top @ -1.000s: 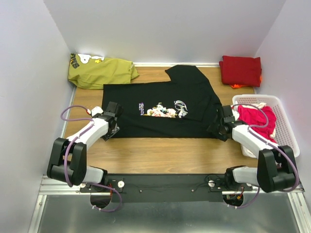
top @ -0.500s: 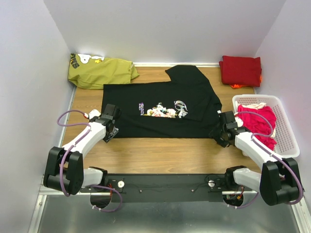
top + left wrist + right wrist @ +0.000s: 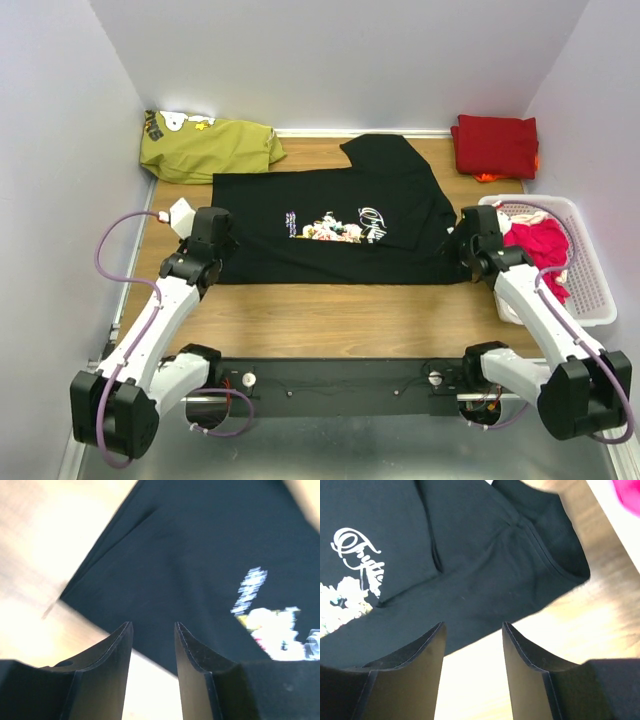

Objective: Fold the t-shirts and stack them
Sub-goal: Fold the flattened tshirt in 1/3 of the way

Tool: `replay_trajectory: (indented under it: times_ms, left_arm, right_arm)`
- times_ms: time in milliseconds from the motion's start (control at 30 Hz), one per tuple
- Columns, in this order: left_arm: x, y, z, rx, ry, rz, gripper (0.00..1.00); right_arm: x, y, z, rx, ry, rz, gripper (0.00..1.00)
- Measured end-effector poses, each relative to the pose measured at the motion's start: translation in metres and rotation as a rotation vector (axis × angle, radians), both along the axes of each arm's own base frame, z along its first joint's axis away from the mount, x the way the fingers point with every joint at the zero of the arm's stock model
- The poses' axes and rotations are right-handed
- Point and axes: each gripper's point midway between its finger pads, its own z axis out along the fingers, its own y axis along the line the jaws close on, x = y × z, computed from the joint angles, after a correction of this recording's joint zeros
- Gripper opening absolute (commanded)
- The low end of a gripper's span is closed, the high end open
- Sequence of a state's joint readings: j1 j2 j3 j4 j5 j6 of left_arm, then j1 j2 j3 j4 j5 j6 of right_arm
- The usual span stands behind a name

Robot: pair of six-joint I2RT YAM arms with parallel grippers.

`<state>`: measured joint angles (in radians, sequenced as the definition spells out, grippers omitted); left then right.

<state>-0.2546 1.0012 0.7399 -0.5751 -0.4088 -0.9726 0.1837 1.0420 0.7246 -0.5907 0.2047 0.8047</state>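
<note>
Wood table (image 3: 330,310) w/ black t-shirt (image 3: 330,225) lying flat, print up, spread btwn the two grippers. L gripper (image 3: 153,626) hovers over its near-left corner, jaws partly apart, nothing btwn them. R gripper (image 3: 472,625) is over its near-right edge, jaws apart, also empty. Folded dark red t-shirt (image 3: 495,145) lies far ahead of R gripper. Pink t-shirts (image 3: 535,245) sit in white basket (image 3: 590,250) just right of it.

The black t-shirt (image 3: 330,225) carries a small print of white script beside pink, yellow and white figures, and lies on a worktop (image 3: 330,320) of warm brown wood grain. Beyond its left end is an olive-green shirt (image 3: 210,148) with a white and yellow print. Beyond its right end is a dark red shirt (image 3: 494,145), and just right of it are bright pink shirts (image 3: 535,245) in a white lattice basket (image 3: 592,285).
</note>
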Motion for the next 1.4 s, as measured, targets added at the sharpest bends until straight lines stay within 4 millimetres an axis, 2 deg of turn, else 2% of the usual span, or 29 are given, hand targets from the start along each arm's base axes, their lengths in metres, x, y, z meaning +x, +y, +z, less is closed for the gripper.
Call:
replay_trajectory:
  times_ms: [100, 200, 300, 433, 567, 833, 967, 1133, 1200, 1400]
  left_arm:
    - [0.012, -0.003, 0.018, -0.004, -0.093, -0.023, 0.49]
    - [0.023, -0.005, 0.015, 0.011, -0.101, -0.041, 0.49]
    - [0.033, -0.008, -0.012, 0.046, -0.024, -0.064, 0.49]
    - [0.034, -0.008, -0.048, 0.079, 0.086, -0.081, 0.5]
    - [0.03, -0.007, -0.068, 0.089, 0.136, -0.082, 0.5]
    - [0.017, -0.007, -0.105, 0.095, 0.226, -0.095, 0.5]
    - [0.018, -0.007, -0.106, 0.089, 0.224, -0.079, 0.49]
    - [0.017, -0.003, -0.107, 0.091, 0.252, -0.029, 0.5]
    - [0.016, -0.002, -0.108, 0.088, 0.265, -0.006, 0.45]
    - [0.01, 0.001, -0.109, 0.091, 0.306, 0.037, 0.45]
  right_arm:
    - [0.008, 0.001, -0.002, -0.016, 0.007, 0.017, 0.57]
    - [0.012, 0.001, -0.021, -0.038, 0.067, 0.036, 0.57]
    - [0.016, 0.001, -0.031, -0.052, 0.088, 0.05, 0.57]
    - [0.023, 0.002, -0.035, -0.06, 0.083, 0.062, 0.57]
    - [0.027, 0.003, -0.037, -0.065, 0.073, 0.071, 0.57]
    - [0.024, 0.005, -0.063, -0.06, 0.111, 0.089, 0.57]
    - [0.017, 0.007, -0.083, -0.051, 0.147, 0.1, 0.57]
    - [0.024, 0.009, -0.084, -0.04, 0.123, 0.094, 0.55]
    - [0.025, 0.01, -0.084, -0.033, 0.12, 0.084, 0.55]
    - [0.023, 0.009, -0.084, -0.016, 0.123, 0.048, 0.53]
